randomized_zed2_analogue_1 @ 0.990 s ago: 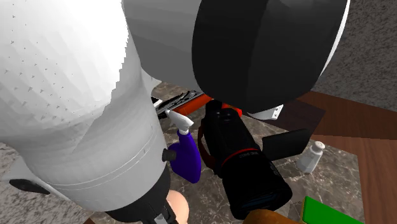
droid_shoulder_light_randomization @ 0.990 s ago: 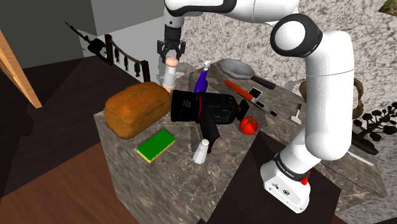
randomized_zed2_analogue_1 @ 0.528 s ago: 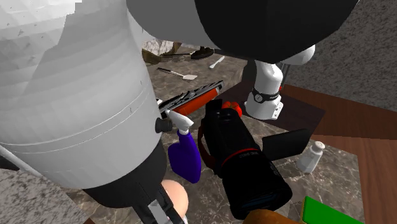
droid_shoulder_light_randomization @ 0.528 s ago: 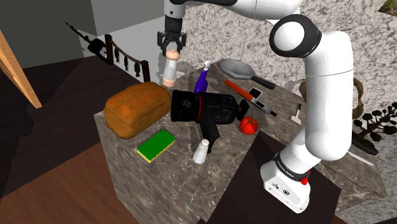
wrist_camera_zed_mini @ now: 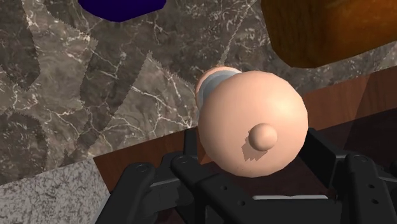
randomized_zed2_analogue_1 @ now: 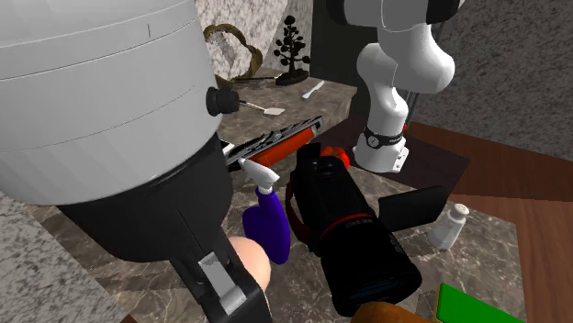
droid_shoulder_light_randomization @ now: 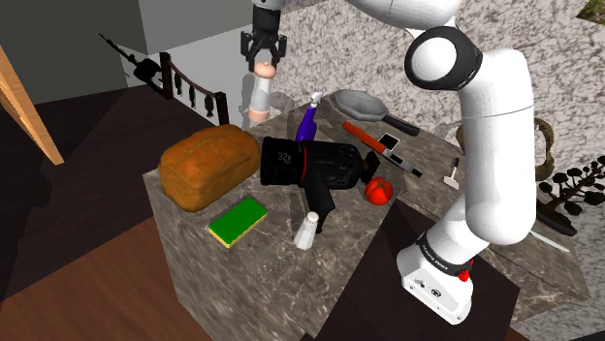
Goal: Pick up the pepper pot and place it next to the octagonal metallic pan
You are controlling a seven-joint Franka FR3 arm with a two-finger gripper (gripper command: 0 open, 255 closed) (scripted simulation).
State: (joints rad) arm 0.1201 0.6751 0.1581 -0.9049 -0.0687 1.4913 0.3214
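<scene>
The pepper pot is a tall peach-coloured mill with a grey band and a round knobbed top. It hangs upright above the marble counter's far edge, behind the bread loaf. My gripper is shut on its top; in the wrist view the fingers clasp the pot's round head from both sides. The second exterior view shows that head under the black hand. The grey octagonal pan with a black handle lies at the counter's far side, to the pot's right in the shoulder view.
Between pot and pan stands a purple spray bottle; a big black camera lies in front of them. A red-handled tool, a tomato, a white shaker and a green sponge also sit on the counter. Floor drops off beyond the far edge.
My gripper has risen with the pepper pot, lifting it higher above the counter. Everything else stays where it was.
</scene>
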